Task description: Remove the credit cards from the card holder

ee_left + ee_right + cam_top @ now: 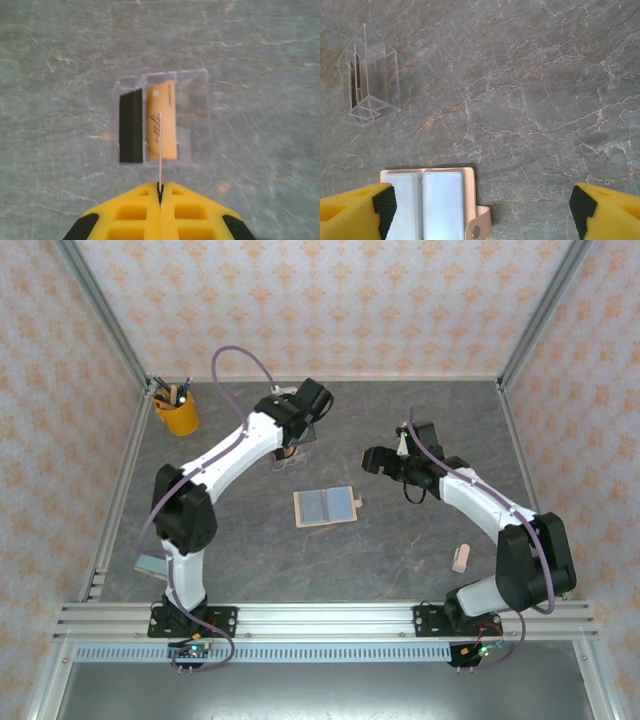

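So the left fingers (pixel 135 215) are pinching a card (pixel 160 172) edge-on over the clear stand (pixel 192 95). Next move is probably slotting it in. The wallet (pixel 325 506) lies open mid-frame on the counter (pixel 420 540), and the right fingers (pixel 355 210) are spread wide.

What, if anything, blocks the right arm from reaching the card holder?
Probably nothing, so likely yes: the right gripper hangs open close by the card holder, which lies open on bare table, and the left gripper is away at the clear stand.

A robot lab test cell is showing here: patterned panel walls (pixel 330 300) and aluminium posts (pixel 107 312) are enclosing the grey stone-look table (pixel 420 550), an aluminium rail (pixel 330 618) running along the table's near edge.
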Controlling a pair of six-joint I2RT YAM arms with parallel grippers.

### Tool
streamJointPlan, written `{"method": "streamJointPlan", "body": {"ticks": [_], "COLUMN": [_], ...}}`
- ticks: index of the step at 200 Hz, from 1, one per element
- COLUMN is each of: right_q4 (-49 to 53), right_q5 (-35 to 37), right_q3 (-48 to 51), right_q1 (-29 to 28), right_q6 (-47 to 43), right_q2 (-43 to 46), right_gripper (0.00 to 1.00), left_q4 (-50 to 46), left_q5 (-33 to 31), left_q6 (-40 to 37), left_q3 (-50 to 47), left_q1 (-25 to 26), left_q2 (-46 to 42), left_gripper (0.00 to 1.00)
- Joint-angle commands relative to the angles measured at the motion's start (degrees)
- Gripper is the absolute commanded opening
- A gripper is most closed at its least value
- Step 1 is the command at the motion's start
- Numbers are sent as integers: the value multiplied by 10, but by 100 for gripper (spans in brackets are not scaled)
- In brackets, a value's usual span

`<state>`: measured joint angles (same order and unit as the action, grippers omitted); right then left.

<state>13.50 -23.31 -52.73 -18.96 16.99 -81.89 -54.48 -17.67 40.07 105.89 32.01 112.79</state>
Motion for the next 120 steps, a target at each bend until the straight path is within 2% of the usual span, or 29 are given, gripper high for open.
{"method": "streamJointPlan", "body": {"ticks": [1, 24, 46, 85, 120], "right_q4": [-4, -5, -4, -14, -14], "right_q5": [17, 17, 23, 8, 6], "right_q3": [10, 12, 12, 17, 14], "right_q1": [-1, 0, 0, 0, 0], "right_q6": [-13, -12, -13, -10, -8], "right_q2": [22, 25, 24, 27, 23], "right_gripper": [91, 91, 91, 91, 91], "left_q4": [-76, -116, -129, -141, -117], "left_q5": [-92, -88, -100, -124, -105], "left_q6": [8, 4, 13, 35, 30], "left_q3": [68, 160, 201, 211, 197], "left_q1": [2, 2, 2, 1, -2], "left_q2": [57, 129, 167, 191, 202], "left_gripper": [0, 0, 0, 0, 0]}}
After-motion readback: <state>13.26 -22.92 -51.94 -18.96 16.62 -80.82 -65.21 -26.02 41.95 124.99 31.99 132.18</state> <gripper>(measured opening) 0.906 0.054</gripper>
